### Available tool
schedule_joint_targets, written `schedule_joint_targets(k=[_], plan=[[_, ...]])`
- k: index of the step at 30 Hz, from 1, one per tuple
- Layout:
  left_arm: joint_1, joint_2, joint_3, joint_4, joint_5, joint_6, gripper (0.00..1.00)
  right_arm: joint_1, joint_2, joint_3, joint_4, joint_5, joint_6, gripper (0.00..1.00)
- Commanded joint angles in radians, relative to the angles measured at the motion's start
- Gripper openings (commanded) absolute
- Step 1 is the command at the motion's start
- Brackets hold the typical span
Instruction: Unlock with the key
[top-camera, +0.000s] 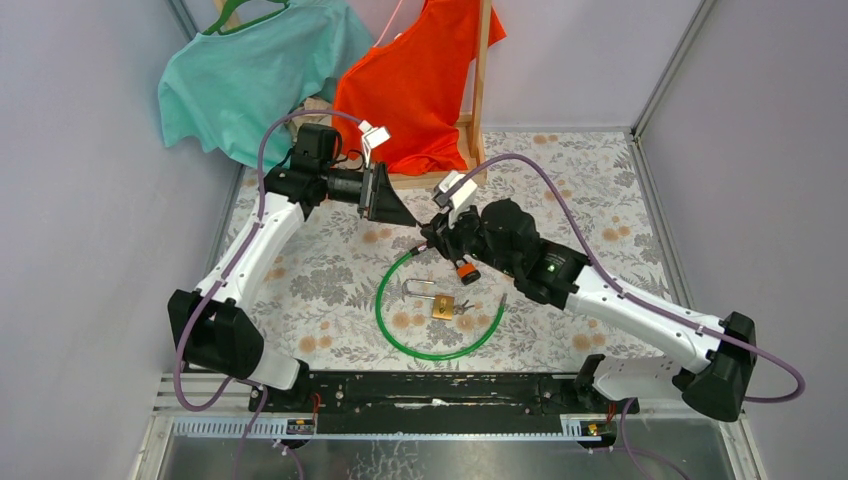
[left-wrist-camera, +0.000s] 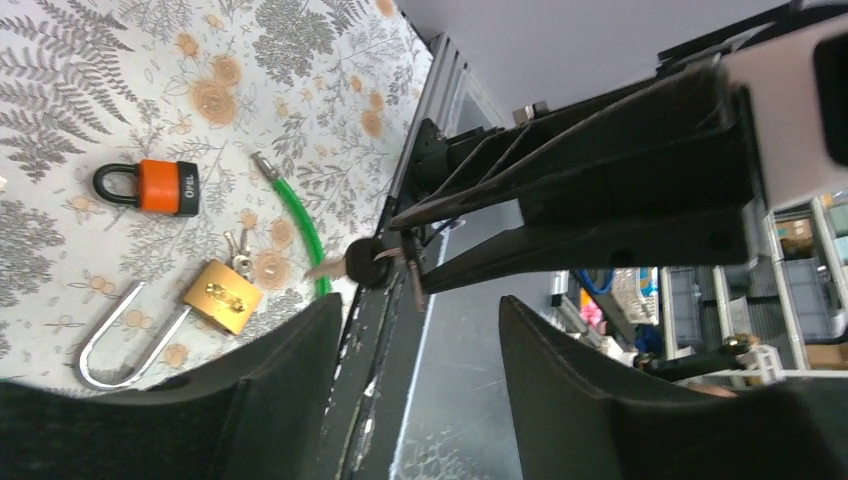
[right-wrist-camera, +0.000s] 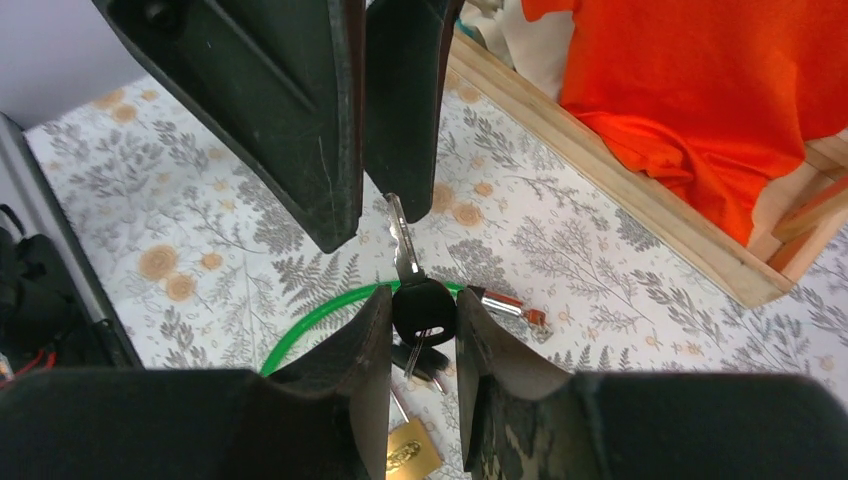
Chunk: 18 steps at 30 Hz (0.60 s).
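Hovering above the mat (top-camera: 320, 300) on the left, the left gripper (top-camera: 412, 221) points right toward its partner. Its fingers are spread and hold nothing. Just right of it is the key (right-wrist-camera: 424, 312), pinched by its black head in the right gripper (top-camera: 432, 235), which is clamped tight with the blade aimed at the left fingers. The key is up in the air between the two, apart from any lock. Below lie a green cable (left-wrist-camera: 298, 222), a brass padlock (left-wrist-camera: 222, 295) with spare keys beside it, and an orange padlock (left-wrist-camera: 165, 187) just on its far side. It looks like the key is being presented or passed, with insertion not begun. Next, the left gripper must close on the blade and the right one let go. I can't tell which lock it fits.
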Motion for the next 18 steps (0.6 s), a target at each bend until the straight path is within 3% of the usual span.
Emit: schedule_joint_targets(k=[1, 7, 15, 18], plan=[[0.002, -0.014, -0.022, 0.077, 0.043, -0.082, 0.61, 0.04, 0.015, 0.058, 0.0, 0.125, -0.075, 0.0], [0.002, -0.011, -0.038, 0.052, 0.039, -0.059, 0.44, 0.076, 0.045, 0.087, -0.015, 0.187, -0.101, 0.0], [0.002, 0.02, -0.024, -0.026, 0.029, 0.004, 0.4, 0.109, 0.071, 0.104, -0.021, 0.215, -0.128, 0.0], [0.002, 0.028, -0.021, -0.03, 0.03, 0.009, 0.32, 0.125, 0.078, 0.106, -0.019, 0.231, -0.14, 0.0]])
